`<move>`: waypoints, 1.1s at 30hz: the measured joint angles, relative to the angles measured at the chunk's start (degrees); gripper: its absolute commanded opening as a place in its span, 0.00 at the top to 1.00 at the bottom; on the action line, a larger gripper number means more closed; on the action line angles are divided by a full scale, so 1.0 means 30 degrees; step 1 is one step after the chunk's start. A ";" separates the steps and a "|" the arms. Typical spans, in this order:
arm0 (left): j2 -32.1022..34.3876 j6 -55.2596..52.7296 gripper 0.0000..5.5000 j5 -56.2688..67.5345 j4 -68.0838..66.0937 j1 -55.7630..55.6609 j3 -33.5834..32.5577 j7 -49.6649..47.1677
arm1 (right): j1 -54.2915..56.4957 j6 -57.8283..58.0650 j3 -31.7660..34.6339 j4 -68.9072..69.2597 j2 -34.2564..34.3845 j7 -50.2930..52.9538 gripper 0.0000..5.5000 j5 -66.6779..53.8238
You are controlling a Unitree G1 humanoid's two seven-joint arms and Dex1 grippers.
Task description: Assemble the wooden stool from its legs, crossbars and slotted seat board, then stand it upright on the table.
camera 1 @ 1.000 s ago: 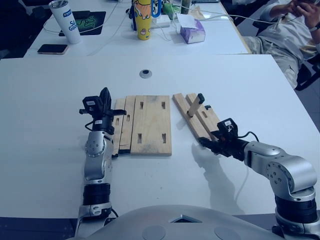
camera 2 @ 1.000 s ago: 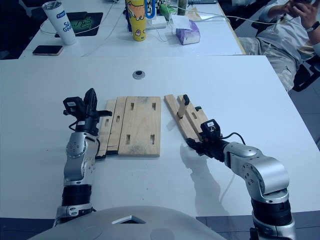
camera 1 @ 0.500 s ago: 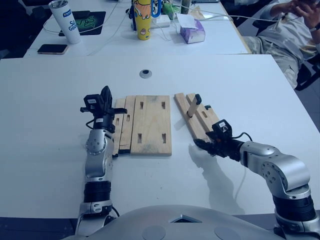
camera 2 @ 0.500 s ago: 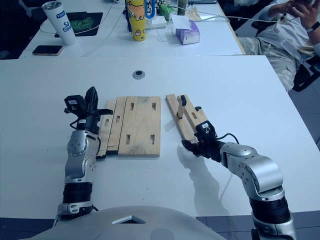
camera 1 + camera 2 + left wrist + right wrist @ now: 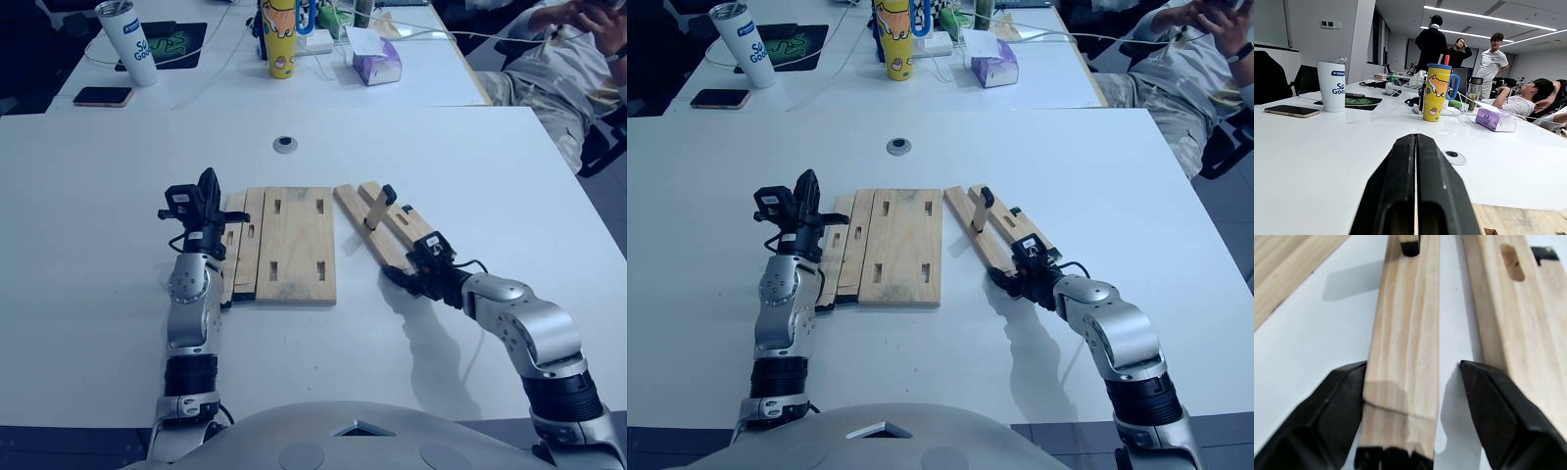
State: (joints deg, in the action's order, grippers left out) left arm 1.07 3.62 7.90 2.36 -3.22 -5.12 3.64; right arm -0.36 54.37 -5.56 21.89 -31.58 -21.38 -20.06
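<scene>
Right gripper [image 5: 397, 277] wide astride leg [image 5: 1405, 333] end; uneven closing may shove leg into 3 o'clock plank [image 5: 397, 213]. Left gripper [image 5: 207, 186] closed, empty.

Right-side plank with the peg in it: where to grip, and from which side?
Near end, across its narrow width, coming from the robot's side low over the table. The plank lies flat, the peg stands farther along, and the open right gripper straddles that end.

Seat board [image 5: 296, 243], leg [image 5: 1405, 333]: pale bare wood, visible grain, matt. Table [image 5: 98, 245]: white, smooth. Right end effector [image 5: 1411, 382]: black, matt.
</scene>
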 measured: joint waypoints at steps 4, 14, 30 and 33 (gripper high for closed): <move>0.0140 0.0000 1.00 0.0000 -0.0281 -0.0321 -0.0033 0.0080 | 0.0440 -0.1000 -0.0283 -0.0953 0.0511 0.0011 0.41 0.0549; 0.0483 -0.0001 1.00 0.0026 -0.0625 -0.0893 -0.0180 0.0362 | 0.0991 -0.2317 -0.0703 -0.2173 0.1519 0.0023 0.41 0.1182; 0.0534 -0.0002 1.00 0.0036 -0.0692 -0.1139 -0.0209 0.0529 | 0.1398 -0.4423 -0.0540 -0.3768 0.2492 -0.0346 0.63 0.1650; 0.0590 -0.0004 1.00 0.0046 -0.0782 -0.1223 -0.0226 0.0658 | 0.1086 -0.5601 -0.0525 -0.3818 0.3119 -0.0206 0.63 0.1913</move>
State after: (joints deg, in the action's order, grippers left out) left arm 2.84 3.61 8.04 0.01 -6.89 -5.80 5.62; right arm 2.89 37.56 -7.14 10.43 -22.22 -22.00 -14.32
